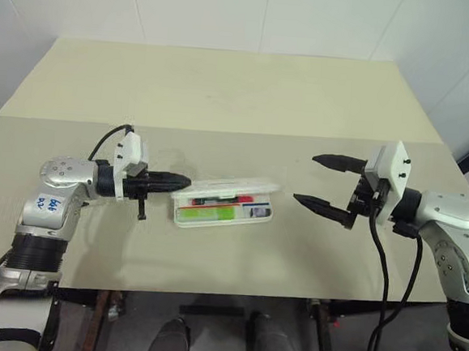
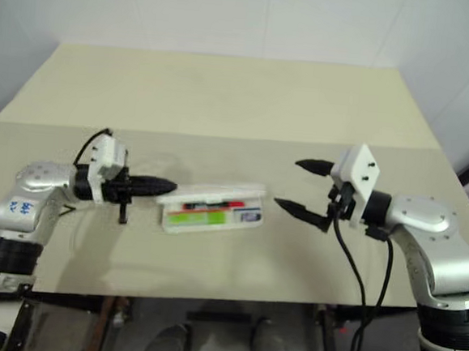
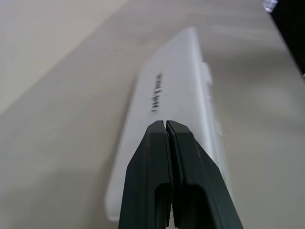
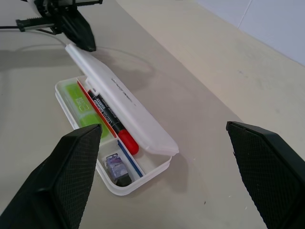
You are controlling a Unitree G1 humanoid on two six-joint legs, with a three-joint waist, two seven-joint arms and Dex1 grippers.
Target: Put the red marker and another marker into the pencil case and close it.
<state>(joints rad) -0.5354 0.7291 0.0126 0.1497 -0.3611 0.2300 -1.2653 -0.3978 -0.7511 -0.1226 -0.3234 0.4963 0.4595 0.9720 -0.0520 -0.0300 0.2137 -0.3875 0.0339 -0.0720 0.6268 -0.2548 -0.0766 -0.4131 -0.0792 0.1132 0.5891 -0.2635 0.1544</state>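
The white pencil case (image 1: pixel 208 223) lies mid-table with its lid (image 4: pixel 138 114) tilted half up over the tray. Inside lie the red marker (image 4: pixel 112 122), black with a red cap, and the lime-green marker (image 4: pixel 80 106) in the compartment beside it. My left gripper (image 1: pixel 187 181) is shut with nothing between its fingers. Its tips (image 3: pixel 166 125) sit at the left end of the lid, short of the dark lettering (image 3: pixel 156 91). My right gripper (image 1: pixel 306 179) hangs open to the right of the case, apart from it, fingers pointing toward it.
A small dark item (image 4: pixel 117 168) sits in the case's end compartment. The beige table (image 1: pixel 225 85) stretches far behind the case, with a seam across its middle. Its front edge runs just below both arms. A black cable (image 1: pixel 378 260) hangs from the right wrist.
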